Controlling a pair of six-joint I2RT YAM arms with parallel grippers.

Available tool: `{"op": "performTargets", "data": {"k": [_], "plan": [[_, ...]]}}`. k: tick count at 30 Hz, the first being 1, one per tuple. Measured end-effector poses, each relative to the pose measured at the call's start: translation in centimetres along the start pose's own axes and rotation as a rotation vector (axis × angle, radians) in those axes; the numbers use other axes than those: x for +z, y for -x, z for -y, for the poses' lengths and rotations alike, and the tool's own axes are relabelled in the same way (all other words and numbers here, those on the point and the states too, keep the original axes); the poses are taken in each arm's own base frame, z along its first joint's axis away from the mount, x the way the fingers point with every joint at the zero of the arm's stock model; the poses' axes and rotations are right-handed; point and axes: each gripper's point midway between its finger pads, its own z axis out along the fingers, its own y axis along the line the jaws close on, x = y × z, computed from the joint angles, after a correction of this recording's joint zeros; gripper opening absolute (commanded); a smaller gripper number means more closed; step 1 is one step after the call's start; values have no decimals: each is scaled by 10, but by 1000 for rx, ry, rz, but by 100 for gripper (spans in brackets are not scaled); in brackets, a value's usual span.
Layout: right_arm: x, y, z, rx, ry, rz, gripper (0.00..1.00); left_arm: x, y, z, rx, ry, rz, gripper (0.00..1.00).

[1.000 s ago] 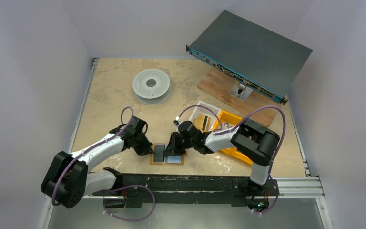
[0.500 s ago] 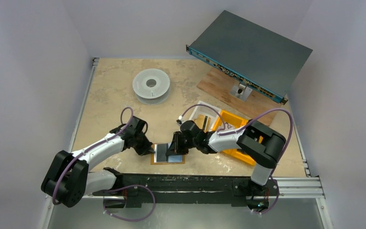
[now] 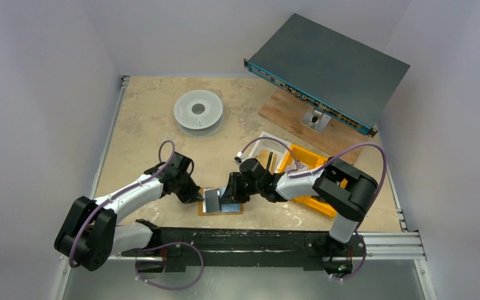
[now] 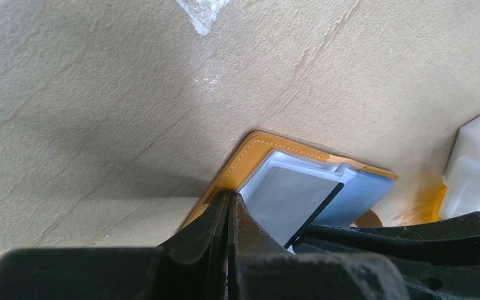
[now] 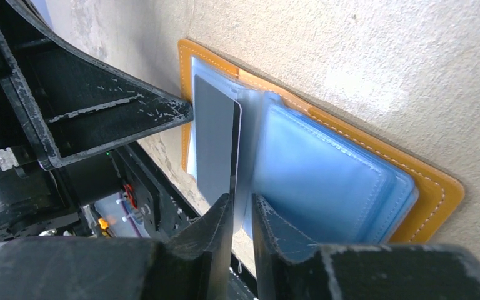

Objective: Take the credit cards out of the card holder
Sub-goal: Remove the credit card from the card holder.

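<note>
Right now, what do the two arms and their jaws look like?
Both the left arm and the right arm have white link shells between bulky black joint housings. A purple cable loops loosely along each. The jaws are black, wedge-shaped plastic tapering to thin tips, with pale scuffs and scratches visible in the right wrist view. No readable markings show.

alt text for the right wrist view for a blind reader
An open mustard-orange card holder lies on a beige table, a grey card poking from its clear sleeves. The right gripper, jaws slightly parted, sits at the card's edge; the left gripper touches the holder's left edge.
</note>
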Motion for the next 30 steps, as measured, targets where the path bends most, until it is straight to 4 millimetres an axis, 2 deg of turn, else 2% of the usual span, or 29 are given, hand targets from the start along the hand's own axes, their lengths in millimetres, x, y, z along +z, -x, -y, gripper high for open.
{"op": "performTargets", "data": {"k": [14, 17, 23, 30], "plan": [[5, 1, -3, 4, 25, -8, 18, 0, 0, 0, 0, 0, -1, 0], [8, 3, -4, 3, 30, -8, 15, 0, 0, 0, 0, 0, -2, 0], [9, 3, -4, 2, 31, -7, 1, 0, 0, 0, -1, 0, -2, 0], [1, 5, -2, 6, 5, 12, 0, 0, 0, 0, -3, 3, -3, 0]]}}
